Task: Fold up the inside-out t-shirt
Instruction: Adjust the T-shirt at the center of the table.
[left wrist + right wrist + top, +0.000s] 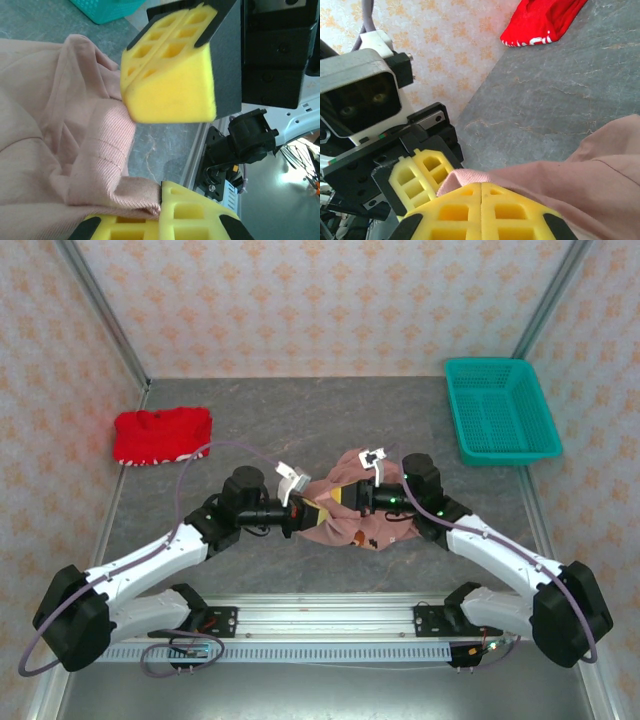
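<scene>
Yellow pads (450,212) of the right pincer (481,205) sit closest in the right wrist view, pressed tight together. A ribbed pink edge of the shirt (600,170) goes in between them, so this pincer is clenched on the shirt. Just beside it is the left pincer (417,175), and the same pink edge touches it. Behind them is the gray counter (560,100). Far back on it lies a red cloth (545,20) with white marks.

In the left wrist view the left pincer (161,210) is squeezed tight too, and a pink hem of the shirt (45,125) is caught in it. The right pincer (170,75) is just above it, touching the bunched cloth. A green basket (110,7) peeks in at the top.

From above, the shirt (350,530) lies in a crumpled heap in the middle of the counter (300,420). It has small dark marks on it. The left pincer (318,512) comes at it from the left and the right pincer (342,497) from the right. They meet high above the counter, very close to each other. The red cloth (160,435) lies well apart at the back left. The basket (510,453) sits at the back right.
</scene>
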You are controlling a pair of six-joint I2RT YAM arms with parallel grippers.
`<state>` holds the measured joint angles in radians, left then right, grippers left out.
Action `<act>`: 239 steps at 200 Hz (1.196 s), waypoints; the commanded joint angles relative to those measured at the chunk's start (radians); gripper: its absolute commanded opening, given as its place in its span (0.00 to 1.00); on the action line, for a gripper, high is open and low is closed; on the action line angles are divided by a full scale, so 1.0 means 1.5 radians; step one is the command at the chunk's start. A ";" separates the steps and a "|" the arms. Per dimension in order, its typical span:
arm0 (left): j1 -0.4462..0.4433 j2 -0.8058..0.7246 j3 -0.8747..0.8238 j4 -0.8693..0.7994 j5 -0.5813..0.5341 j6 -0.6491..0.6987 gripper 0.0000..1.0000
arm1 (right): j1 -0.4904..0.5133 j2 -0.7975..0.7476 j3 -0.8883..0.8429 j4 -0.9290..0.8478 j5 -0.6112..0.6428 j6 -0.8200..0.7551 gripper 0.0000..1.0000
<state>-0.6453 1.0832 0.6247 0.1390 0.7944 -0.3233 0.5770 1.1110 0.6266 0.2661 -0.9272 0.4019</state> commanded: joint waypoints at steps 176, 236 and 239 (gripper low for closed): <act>-0.018 -0.021 0.027 -0.095 -0.300 0.020 0.66 | 0.045 0.111 0.134 0.024 0.088 0.118 0.00; -0.012 0.092 0.071 -0.034 -0.269 0.014 0.02 | 0.027 0.107 0.151 -0.053 0.138 0.140 0.08; -0.006 0.090 0.066 -0.030 -0.265 0.011 0.00 | 0.022 0.103 0.153 -0.071 0.141 0.132 0.13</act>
<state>-0.6743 1.2449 0.7338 0.0196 0.3843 -0.2886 0.6353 1.2823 0.8047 0.2584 -0.7715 0.6018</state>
